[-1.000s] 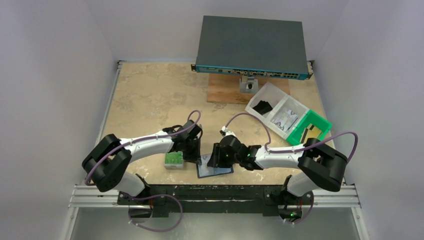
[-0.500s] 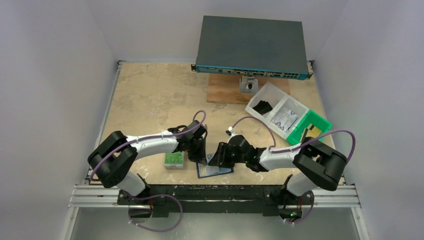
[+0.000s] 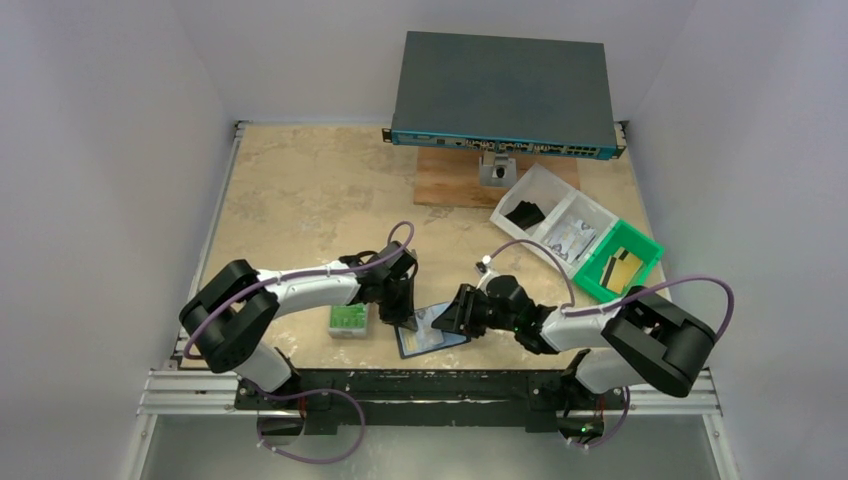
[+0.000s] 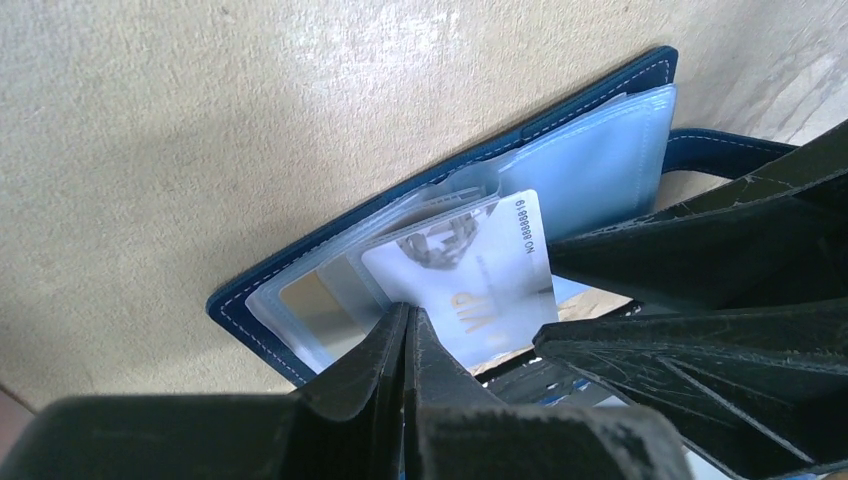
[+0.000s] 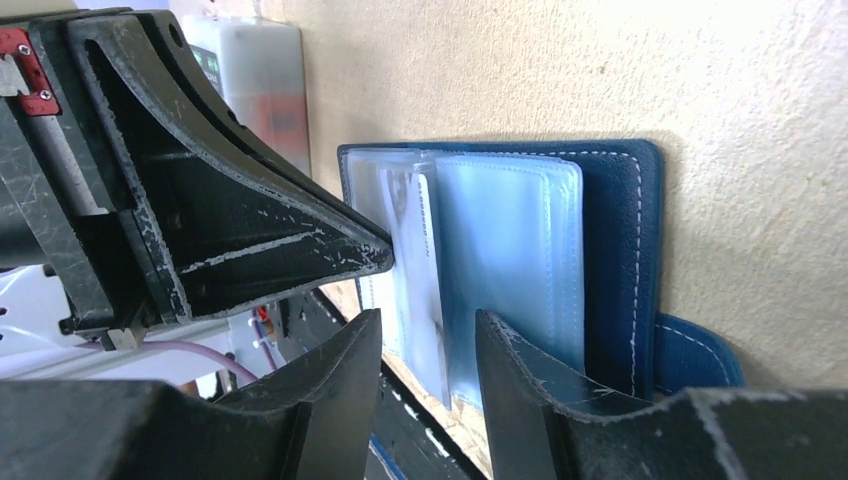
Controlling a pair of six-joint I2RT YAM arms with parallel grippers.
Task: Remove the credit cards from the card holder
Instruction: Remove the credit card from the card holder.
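Right gripper (image 5: 428,325), half open and empty, faces the white VIP card (image 4: 480,270) lying lengthwise just ahead; shut left gripper (image 4: 405,325) touches it

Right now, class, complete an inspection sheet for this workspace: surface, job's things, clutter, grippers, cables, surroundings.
Surface: tan mottled table; no spills seen.
Job's things: card holder lies open at the near edge; pale card marked VIP sticks out of its sleeves; tan card sits in a sleeve.
Clutter: grey case left of the holder.
Grippers: left gripper shut, tip at the VIP card; right gripper open beside the sleeves.
Cables: purple cables loop along both arms.
Surroundings: network switch on wooden block; clear tray, green bin at right.
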